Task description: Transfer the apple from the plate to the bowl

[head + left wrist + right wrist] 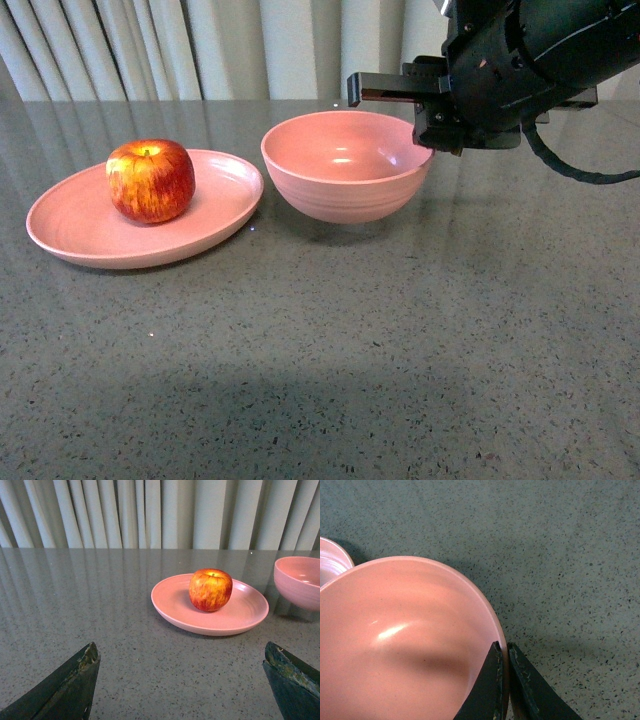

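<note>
Apple (150,180) sits upright on plate (60,225), stem dimple up. Plate lies just left of bowl (345,190), rims close together; contact can't be made out. Plate stands on grey speckled table (400,350), bowl is held just above it.

Right gripper (503,652) is at bowl's right rim, one finger inside the wall and one outside, closed down onto it.

Left gripper (181,652) hangs low over the table, well left of bowl and facing it, jaws spread wide, nothing between them.

Apple (150,180) on plate (70,228), bowl (340,197) just beside
</note>
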